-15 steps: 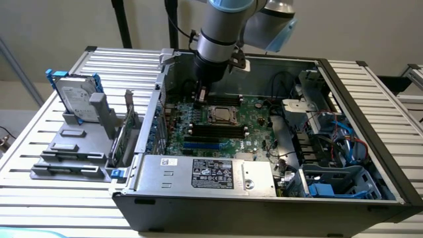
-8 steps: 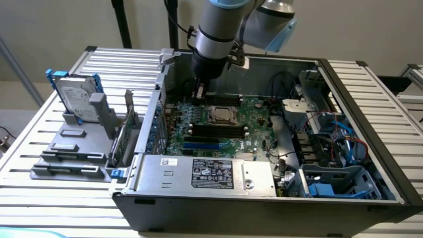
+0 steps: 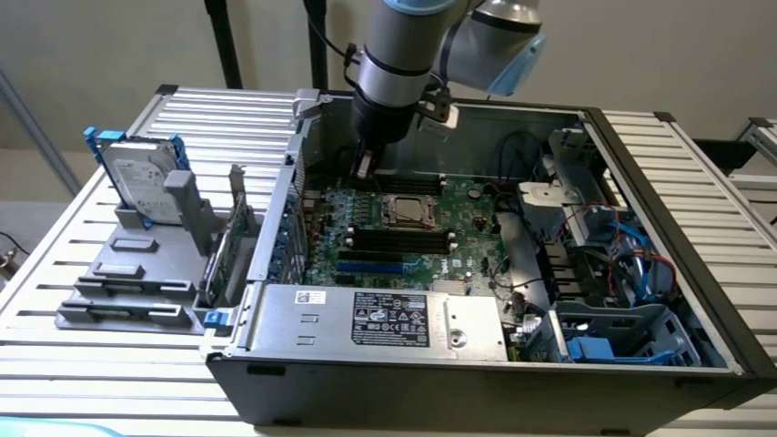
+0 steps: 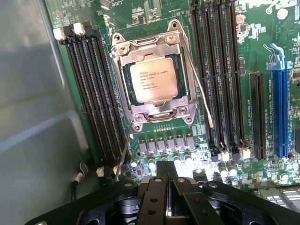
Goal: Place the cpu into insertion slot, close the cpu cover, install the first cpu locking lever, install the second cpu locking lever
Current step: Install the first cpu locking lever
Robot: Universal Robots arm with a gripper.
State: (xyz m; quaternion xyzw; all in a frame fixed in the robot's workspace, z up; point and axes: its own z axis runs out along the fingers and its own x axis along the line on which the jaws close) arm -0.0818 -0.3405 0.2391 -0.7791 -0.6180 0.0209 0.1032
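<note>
Gripper (image 4: 167, 169): fingers were clenched together with nothing held between them. It was poised above the motherboard (image 4: 154, 136), just off the edge of the insertion slot (image 4: 125, 96), near the free end of one locking lever (image 4: 123, 152). The shut, empty fingers were judged to serve as a single narrow tip for bearing on thin wire.

Cpu (image 4: 153, 80): it was seated flat inside the insertion slot, silvery top upward and printed markings exposed. Placement was judged complete.

Cpu cover (image 4: 154, 43): it was lowered over the insertion slot so that its frame lay on the chip's margins and the chip top showed through its window. The cover was judged to be what kept the chip down in the slot.

One locking lever: it was run out from a corner of the insertion slot toward the gripper, and was judged not latched.

Other locking lever (image 4: 202, 91): it was laid along the opposite flank of the insertion slot, with its free end splayed away from the frame. It was likewise judged not latched.

Memory slots (image 4: 91, 93): these were ranged in rows on both flanks of the insertion slot.
</note>
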